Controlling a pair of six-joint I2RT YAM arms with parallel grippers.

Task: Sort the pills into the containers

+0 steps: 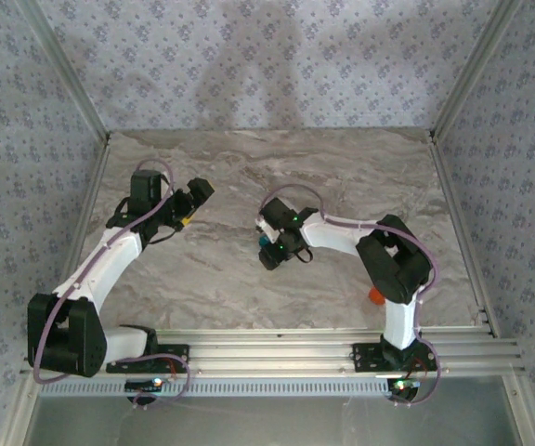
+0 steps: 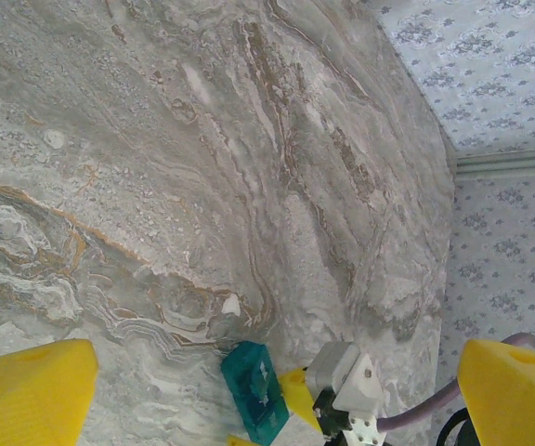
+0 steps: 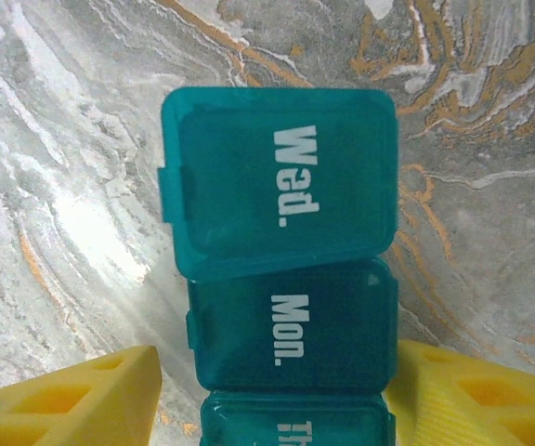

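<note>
Writing: the pill box (image 3: 286,307) carries white lettering on its lids, one word per lid. "Wed." is on the far lid and "Mon." on the middle one. The nearest lid is cut off by the frame edge, and only "Th" is readable.

Materials and shape: the pill box is translucent teal plastic, a straight row of rectangular compartments with rounded corners and a small tab on each lid's side. The "Wed." lid looks larger than the others and its near edge overlaps the "Mon." lid. It appears lifted, but I cannot tell how far. The counter (image 1: 342,177) is a grey marble pattern with brown-orange veins and a glossy look.

Position: the box lies flat on the counter near its middle, directly under the right claw (image 3: 277,372).

Right claw: its jaws stand apart, with the yellow fingers (image 3: 72,400) on either side of the box. A strip of counter shows between one finger and the box wall, so nothing is gripped.

Left claw (image 2: 277,362): spread wide with nothing between the jaws, above bare counter to the left and well apart from the box.

Edges and room: aluminium rails (image 1: 342,339) run along the near edge and patterned walls (image 1: 267,56) close the other sides. Open counter lies beyond the box towards the back wall. A small orange object (image 1: 376,295) sits beside the right arm, partly hidden.
</note>
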